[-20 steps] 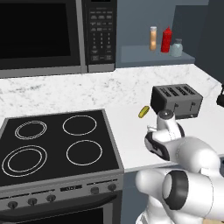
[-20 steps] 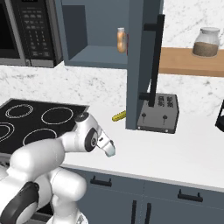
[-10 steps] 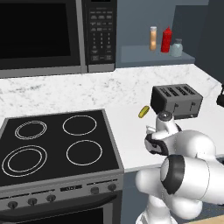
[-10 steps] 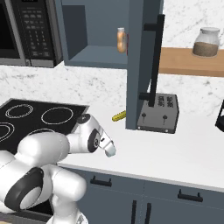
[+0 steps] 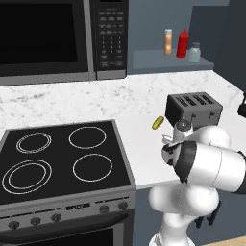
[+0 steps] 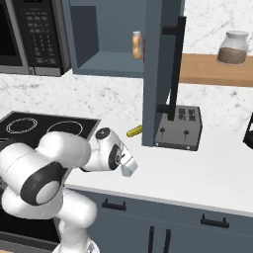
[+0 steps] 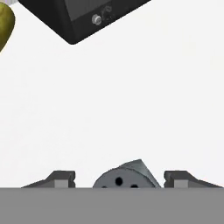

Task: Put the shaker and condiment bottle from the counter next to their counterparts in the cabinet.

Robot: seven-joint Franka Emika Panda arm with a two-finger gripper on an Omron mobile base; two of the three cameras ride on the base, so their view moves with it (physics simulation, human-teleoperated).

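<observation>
Low in the frame, left of centre: white robot arm with dark joints (image 6: 59, 168), bent over the white counter (image 6: 207, 173). At its tip, a small pale blue-grey shaker (image 6: 128, 166). Centre: small yellow oblong item (image 6: 134, 131) beside a black toaster (image 6: 180, 128). Upper centre: slim orange condiment bottle (image 6: 137, 45) on the dark blue-grey cabinet's (image 6: 116, 63) shelf. Upper right: glass jar (image 6: 232, 48) on a wooden shelf (image 6: 212, 74).

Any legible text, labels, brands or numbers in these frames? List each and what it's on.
None can be read.
Black microwave: its keypad panel carries rows of pale button marks, too small and blurred to read.
Black toaster: only round knobs and slots, no lettering.
Orange bottle, red squeeze bottle, glass jar: no label visible.
</observation>
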